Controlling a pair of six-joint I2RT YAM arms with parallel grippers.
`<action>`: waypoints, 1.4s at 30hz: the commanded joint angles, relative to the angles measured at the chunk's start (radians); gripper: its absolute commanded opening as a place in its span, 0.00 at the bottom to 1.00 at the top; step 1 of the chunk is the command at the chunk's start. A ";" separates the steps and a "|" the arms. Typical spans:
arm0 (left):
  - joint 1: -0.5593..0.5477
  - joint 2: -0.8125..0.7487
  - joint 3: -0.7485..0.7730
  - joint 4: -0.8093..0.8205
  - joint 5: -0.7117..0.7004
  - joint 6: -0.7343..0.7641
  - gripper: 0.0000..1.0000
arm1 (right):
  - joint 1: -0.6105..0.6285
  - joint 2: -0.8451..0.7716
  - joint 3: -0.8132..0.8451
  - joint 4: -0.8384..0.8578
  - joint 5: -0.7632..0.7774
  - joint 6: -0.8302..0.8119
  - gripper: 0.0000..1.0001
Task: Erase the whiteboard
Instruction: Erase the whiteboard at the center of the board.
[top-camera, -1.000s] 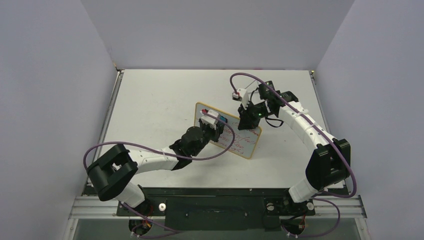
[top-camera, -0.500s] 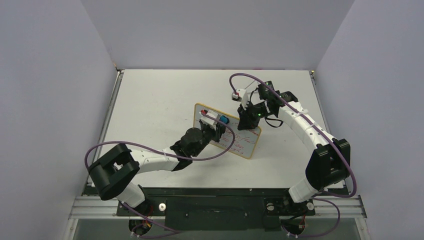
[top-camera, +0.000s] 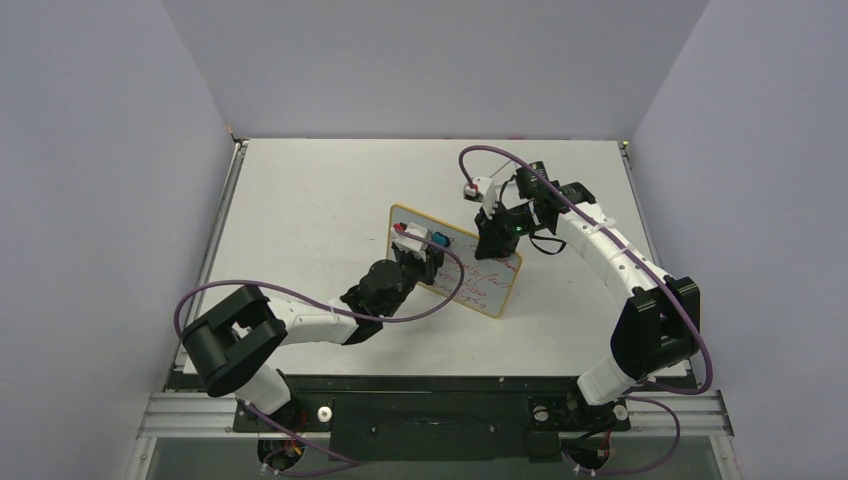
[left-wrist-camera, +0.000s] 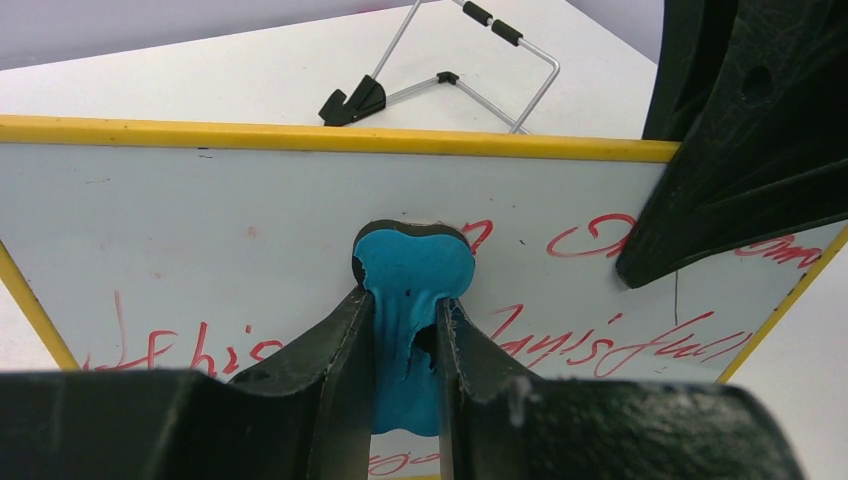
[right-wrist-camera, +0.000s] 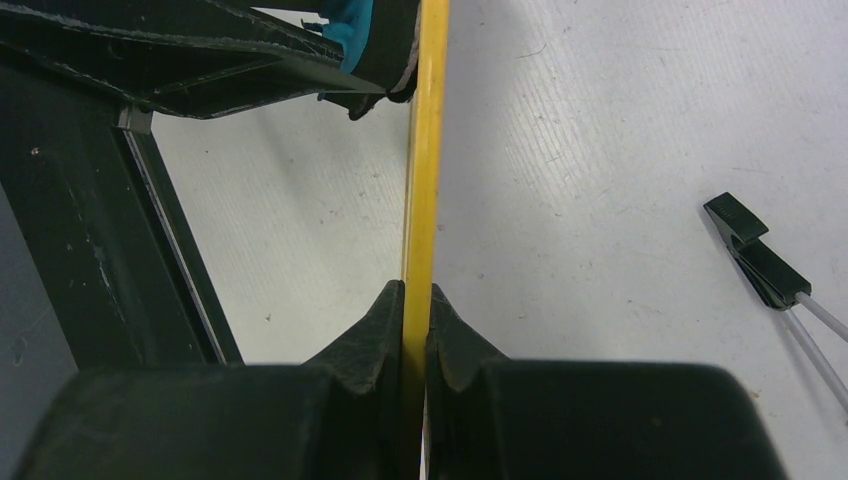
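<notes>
The whiteboard (top-camera: 482, 283) stands tilted at mid-table, with a yellow-wood frame and red handwriting; it fills the left wrist view (left-wrist-camera: 200, 230). My left gripper (top-camera: 428, 243) is shut on the blue-and-black eraser (left-wrist-camera: 413, 300), whose end presses on the board's upper middle. The eraser also shows in the top view (top-camera: 440, 240). My right gripper (top-camera: 493, 243) is shut on the board's top edge; the right wrist view shows its jaws clamped on the yellow frame (right-wrist-camera: 421, 200). Red lines remain across the board's lower part and right side.
A wire stand with black feet (left-wrist-camera: 440, 70) lies on the table behind the board, also in the right wrist view (right-wrist-camera: 765, 265). Grey walls enclose the table on three sides. The right arm's purple cable loops above the board.
My left gripper has barely moved the eraser along the board. The right gripper and the board have stayed put.
</notes>
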 joint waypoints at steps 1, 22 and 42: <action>0.036 -0.022 0.027 -0.002 -0.084 0.006 0.00 | 0.017 0.027 -0.011 -0.050 0.035 -0.081 0.00; -0.013 0.050 0.055 0.028 0.228 0.025 0.00 | 0.017 0.029 -0.008 -0.054 0.034 -0.083 0.00; -0.005 0.008 0.115 -0.018 -0.116 0.066 0.00 | 0.024 0.033 -0.008 -0.055 0.038 -0.085 0.00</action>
